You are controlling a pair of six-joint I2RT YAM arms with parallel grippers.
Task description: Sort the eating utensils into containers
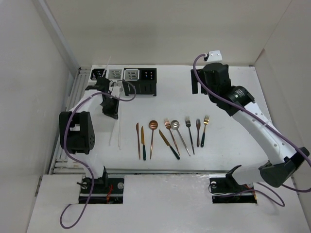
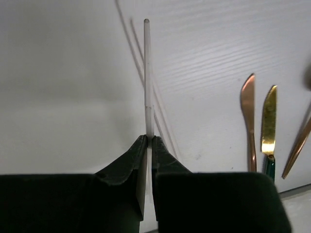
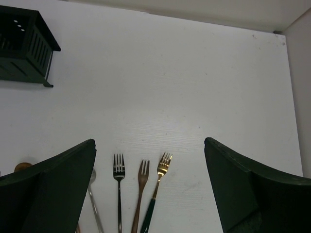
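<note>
My left gripper [image 1: 110, 106] is shut on a thin pale chopstick [image 2: 147, 73], which sticks straight out past the fingertips [image 2: 142, 143] over the white table. In the top view the chopstick [image 1: 118, 133] runs toward the near edge. The other eating utensils lie in a row mid-table: a copper knife [image 1: 138, 138], a gold knife [image 1: 142, 143], a copper spoon [image 1: 152, 127], a silver spoon [image 1: 177, 127] and forks [image 1: 198, 127]. Four containers [image 1: 131, 74] stand in a row at the back left. My right gripper [image 3: 150, 145] hangs open above the forks [image 3: 142, 177], holding nothing.
A chopstick [image 1: 106, 63] stands in the leftmost black container [image 1: 97, 74]. A black container [image 3: 24, 46] shows at the far left of the right wrist view. Purple cables [image 1: 221, 99] run along both arms. White walls close in the table on three sides.
</note>
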